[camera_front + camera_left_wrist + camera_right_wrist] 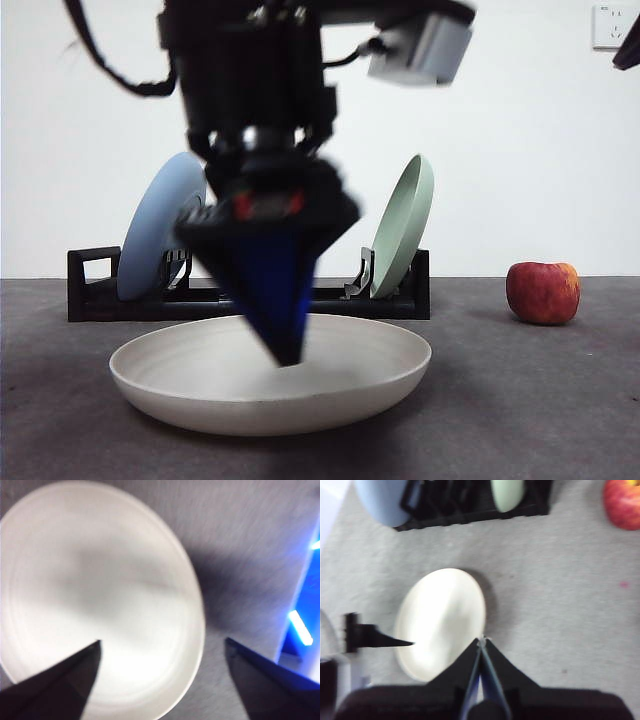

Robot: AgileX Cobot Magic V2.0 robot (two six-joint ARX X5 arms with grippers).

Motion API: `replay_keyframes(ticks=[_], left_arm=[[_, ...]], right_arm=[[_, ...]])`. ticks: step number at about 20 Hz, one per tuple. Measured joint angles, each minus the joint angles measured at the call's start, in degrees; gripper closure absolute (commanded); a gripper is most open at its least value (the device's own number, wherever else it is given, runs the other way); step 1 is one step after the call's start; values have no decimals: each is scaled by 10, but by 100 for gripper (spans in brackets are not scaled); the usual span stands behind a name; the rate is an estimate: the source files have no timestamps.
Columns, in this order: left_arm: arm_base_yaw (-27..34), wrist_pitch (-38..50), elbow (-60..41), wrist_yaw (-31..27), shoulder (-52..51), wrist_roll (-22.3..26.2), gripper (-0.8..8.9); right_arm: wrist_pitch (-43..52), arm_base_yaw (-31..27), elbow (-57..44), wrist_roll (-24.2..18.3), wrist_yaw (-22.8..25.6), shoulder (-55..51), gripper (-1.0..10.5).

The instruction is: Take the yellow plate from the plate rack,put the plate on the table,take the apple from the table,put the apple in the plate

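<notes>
Plate on the table, before the rack.
The plate (270, 375) lies flat on the table (540, 420); the rack (250, 295) stands behind it, the apple (542, 292) to its right.

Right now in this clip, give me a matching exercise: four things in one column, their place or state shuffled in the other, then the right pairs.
Things:
1. yellow plate
2. apple
3. blue plate
4. left claw

Places or states:
A. standing on edge in the plate rack
B. open, just above the yellow plate
C. lying flat on the table, in front of the rack
D. resting on the table, off to one side of the rack

Pairs: 1-C, 2-D, 3-A, 4-B
</notes>
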Motion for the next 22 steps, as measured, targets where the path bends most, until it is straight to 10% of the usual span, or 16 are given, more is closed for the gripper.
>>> replay_keyframes(ticks=[4,8,11,16,22], left_arm=[[-10,-26,52,118,-26,-26,226],[-15,-60,80,138,-108,-63,659],[-14,-89,80,138,-174,-90,819],[-14,-92,80,138,-289,-145,819],[-14,-93,80,136,-359,-203,819]], right_arm=[[10,0,0,13,59,9,640],[41,0,1,20,75,51,152],[81,0,1,20,78,100,127],[138,0,31,22,202,207,127],[150,0,186,13,213,389,127]])
